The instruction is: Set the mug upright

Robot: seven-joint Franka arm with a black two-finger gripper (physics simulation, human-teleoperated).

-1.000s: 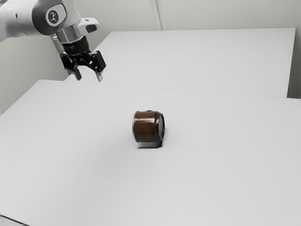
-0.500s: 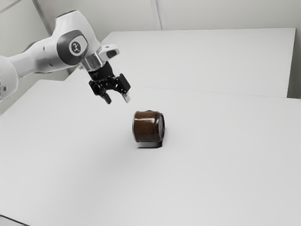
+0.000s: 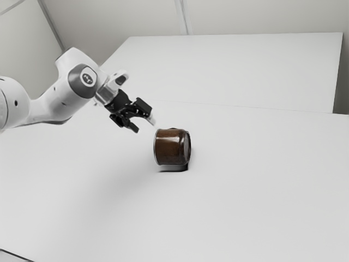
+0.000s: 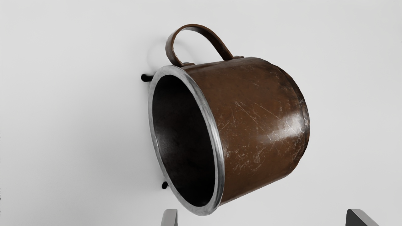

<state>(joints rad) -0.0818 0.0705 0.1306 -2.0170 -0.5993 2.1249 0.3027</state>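
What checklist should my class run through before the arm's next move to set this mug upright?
1. Pincer open: ok, fingers well apart.
2. Pincer clear of the mug: ok, a gap shows in the exterior view.
3. Mug upright: not ok, it lies on its side.
4. Handle clear of the fingers: ok, it sits across the mug from them.
5. Mug firm against rolling: cannot tell.

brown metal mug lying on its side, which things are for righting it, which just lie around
For the job:
brown metal mug, silver-rimmed, loop-handled
black two-finger hand, open

Just there:
flat white table under the mug
pale grey wall
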